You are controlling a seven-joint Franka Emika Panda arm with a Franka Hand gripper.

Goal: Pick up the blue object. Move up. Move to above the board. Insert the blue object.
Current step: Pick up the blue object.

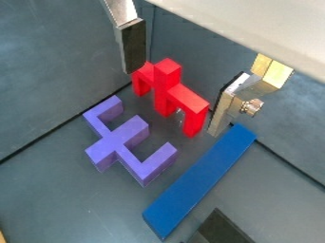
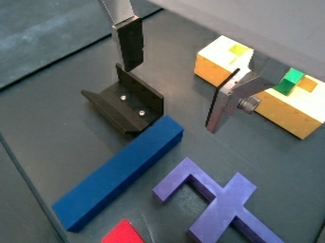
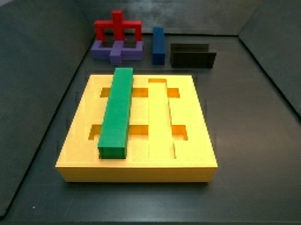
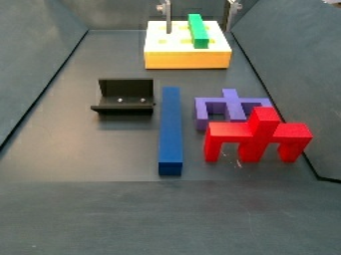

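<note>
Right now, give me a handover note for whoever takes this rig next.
Gripper: open, empty, up above the floor, not touching anything.
Blue object: lying flat on the floor between the fixture and the purple base, not yet picked up.
Board: at the far end in that side view, green bar already in one groove.
Done: nothing.
Left: grasp the blue object, lift, carry above the board, insert.
</note>
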